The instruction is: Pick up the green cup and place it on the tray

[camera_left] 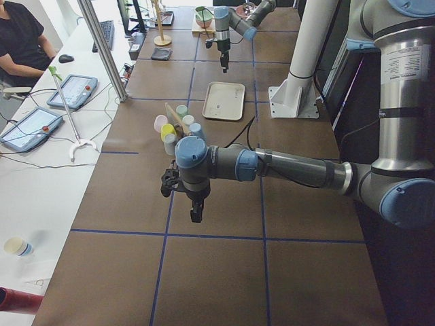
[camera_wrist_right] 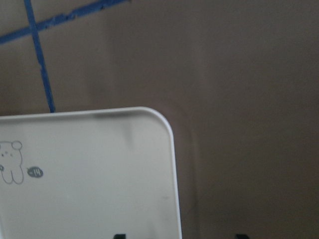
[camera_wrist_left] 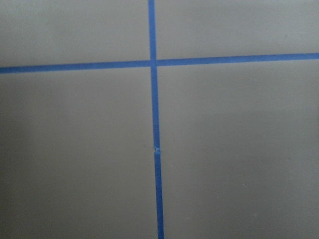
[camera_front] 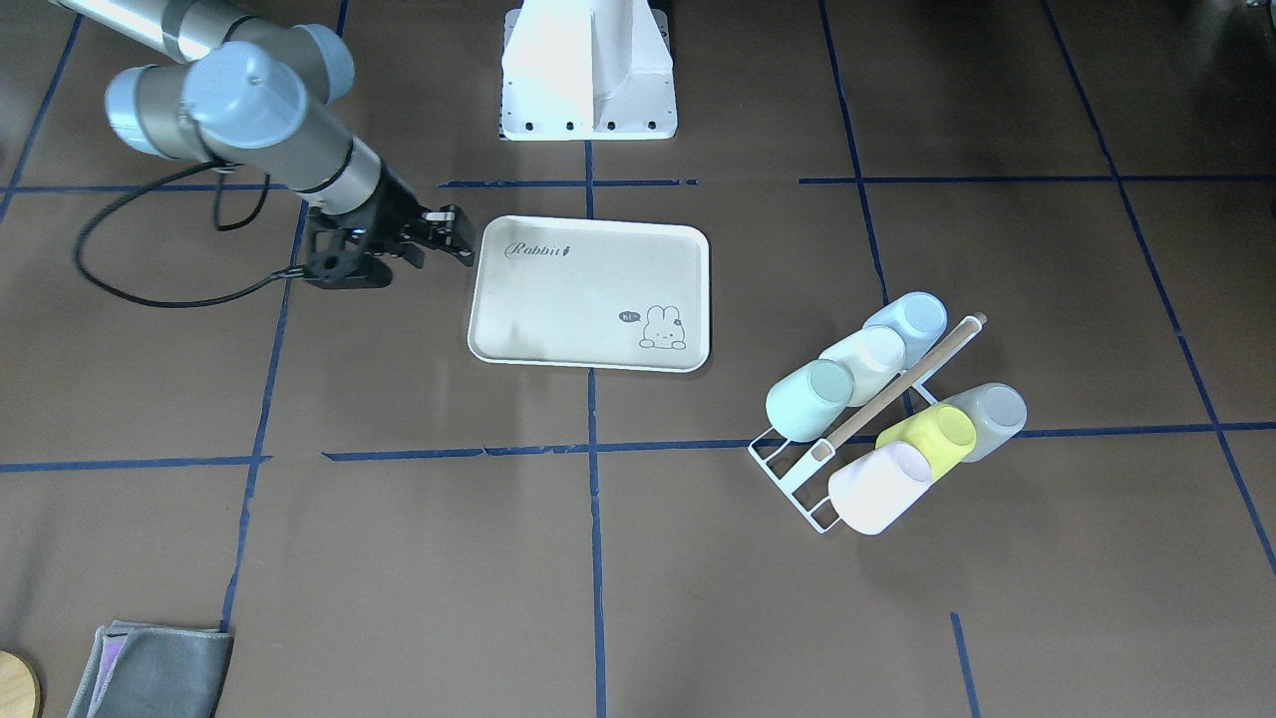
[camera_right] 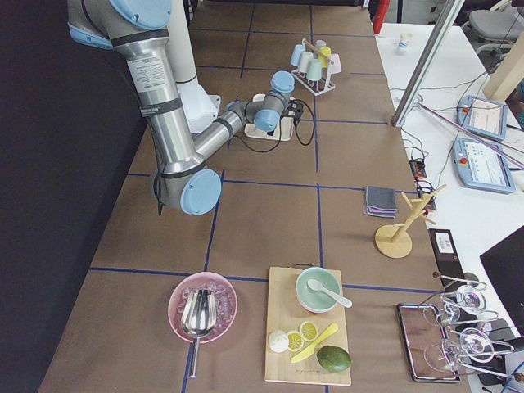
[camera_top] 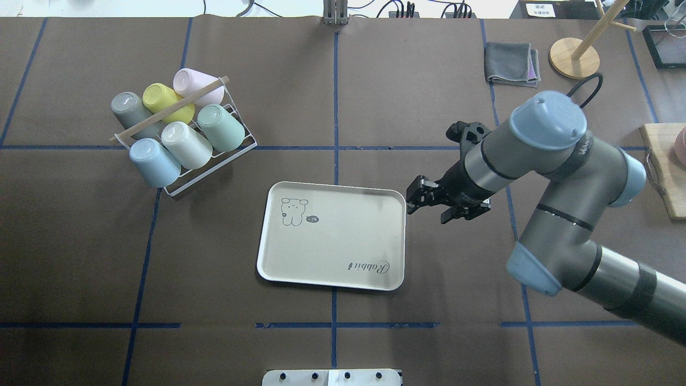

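The green cup [camera_front: 809, 399] is pale mint and lies tilted in a white wire cup rack [camera_front: 797, 477] among other cups; it also shows in the overhead view [camera_top: 221, 127]. The cream tray [camera_front: 558, 309] with "Rabbit" script and a bunny drawing lies bare at the table's middle [camera_top: 343, 241]. My right gripper [camera_top: 426, 206] hovers just beside the tray's corner, open and empty. Its two fingertips [camera_wrist_right: 119, 236] stand apart at the bottom of the right wrist view, over the tray's corner [camera_wrist_right: 99, 164]. My left gripper [camera_left: 197, 214] shows only in the exterior left view, short of the rack; it is open and empty.
The rack also holds yellow-green [camera_top: 161, 101], pink, grey, cream and pale blue [camera_top: 153, 161] cups under a wooden bar. A folded grey cloth [camera_top: 512, 64], a wooden stand [camera_top: 573, 53] and a cutting board [camera_top: 664, 171] sit at the right. The robot's base [camera_front: 588, 70] stands behind the tray.
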You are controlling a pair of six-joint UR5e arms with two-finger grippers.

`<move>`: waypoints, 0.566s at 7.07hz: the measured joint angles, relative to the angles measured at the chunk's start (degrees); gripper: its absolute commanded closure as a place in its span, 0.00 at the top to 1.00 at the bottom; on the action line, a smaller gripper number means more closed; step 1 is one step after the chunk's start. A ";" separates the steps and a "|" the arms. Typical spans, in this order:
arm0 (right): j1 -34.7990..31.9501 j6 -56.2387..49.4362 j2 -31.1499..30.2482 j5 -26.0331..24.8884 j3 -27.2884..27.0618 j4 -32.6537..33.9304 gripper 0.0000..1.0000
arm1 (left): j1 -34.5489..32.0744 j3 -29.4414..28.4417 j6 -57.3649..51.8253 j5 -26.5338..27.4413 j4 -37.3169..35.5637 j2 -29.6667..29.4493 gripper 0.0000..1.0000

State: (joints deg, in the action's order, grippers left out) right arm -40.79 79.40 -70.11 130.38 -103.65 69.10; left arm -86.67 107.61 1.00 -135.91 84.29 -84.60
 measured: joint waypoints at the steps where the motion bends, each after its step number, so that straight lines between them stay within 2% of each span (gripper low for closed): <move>1: -5.04 -1.12 -1.54 3.29 -0.50 -0.01 1.00 | 0.19 2.88 0.11 -0.25 -0.10 0.02 1.00; 3: -13.00 -8.55 -6.54 5.90 -1.22 -0.02 1.00 | 3.28 7.81 -0.01 0.12 -0.09 -0.54 1.00; 4: -15.95 -13.26 -9.29 6.17 -1.32 -0.02 1.00 | 7.56 10.93 -0.11 2.33 -0.18 -0.92 1.00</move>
State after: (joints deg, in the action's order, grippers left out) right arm -56.74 66.14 -79.40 136.55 -104.97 69.08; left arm -79.11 118.54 0.89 -133.57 84.11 -85.52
